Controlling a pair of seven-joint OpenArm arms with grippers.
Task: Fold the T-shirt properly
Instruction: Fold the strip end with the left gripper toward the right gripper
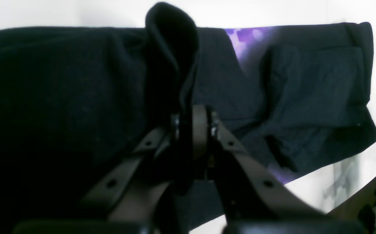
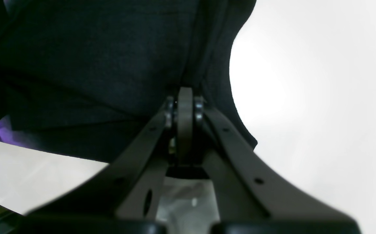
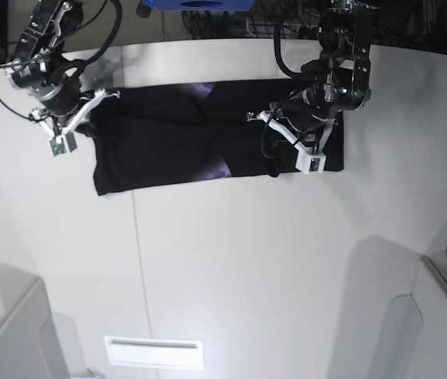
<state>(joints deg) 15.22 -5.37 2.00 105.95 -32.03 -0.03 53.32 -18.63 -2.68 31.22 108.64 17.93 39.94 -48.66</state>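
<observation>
The black T-shirt (image 3: 168,142) lies spread across the far part of the white table (image 3: 247,276), with patches of purple print (image 3: 201,89) showing. My left gripper (image 3: 259,120) is over the shirt's right part. In the left wrist view it (image 1: 192,120) is shut on a raised fold of black cloth (image 1: 171,42). My right gripper (image 3: 107,96) is at the shirt's far left corner. In the right wrist view it (image 2: 184,100) is shut on the shirt's edge (image 2: 110,65). The orange sun print is hidden.
A blue object (image 3: 200,4) and cables stand beyond the table's far edge. A white rectangular slot (image 3: 154,352) is set into the table near the front. Grey panels (image 3: 10,339) rise at the front corners.
</observation>
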